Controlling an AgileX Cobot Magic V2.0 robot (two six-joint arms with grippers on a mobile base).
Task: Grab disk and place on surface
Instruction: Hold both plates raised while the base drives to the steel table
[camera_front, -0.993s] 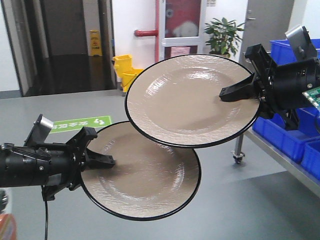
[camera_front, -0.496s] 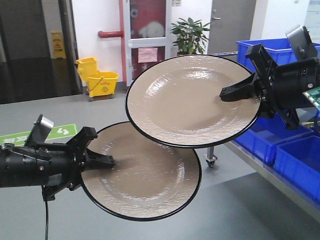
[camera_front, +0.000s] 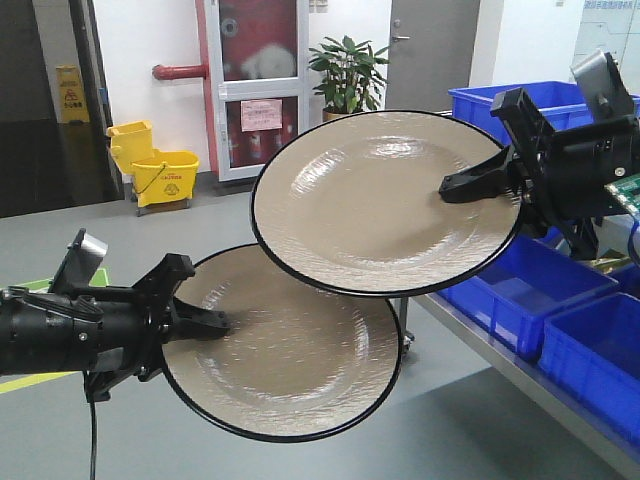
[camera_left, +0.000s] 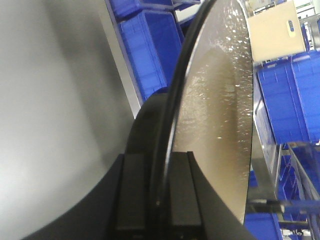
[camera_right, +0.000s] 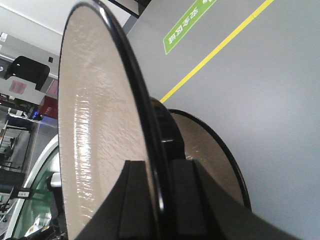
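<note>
Two beige disks with black rims are held up in the air. In the front view my right gripper (camera_front: 455, 185) is shut on the right rim of the upper disk (camera_front: 380, 200). My left gripper (camera_front: 215, 322) is shut on the left rim of the lower disk (camera_front: 290, 370), which the upper one partly overlaps. The left wrist view shows that disk (camera_left: 215, 100) edge-on between the pads of the left gripper (camera_left: 162, 200). In the right wrist view the right gripper (camera_right: 160, 200) clamps its disk (camera_right: 95, 125), with the other disk (camera_right: 210, 155) behind. The surface is out of view.
Blue bins (camera_front: 520, 290) sit on a metal rack along the right. A yellow mop bucket (camera_front: 160, 170) and a potted plant (camera_front: 345, 70) stand by the far wall. Grey floor with a yellow line (camera_right: 220, 47) lies below.
The whole background has slid to the left, with more blue bins coming into view at the right. Both arms and their disks keep the same pose in the view.
</note>
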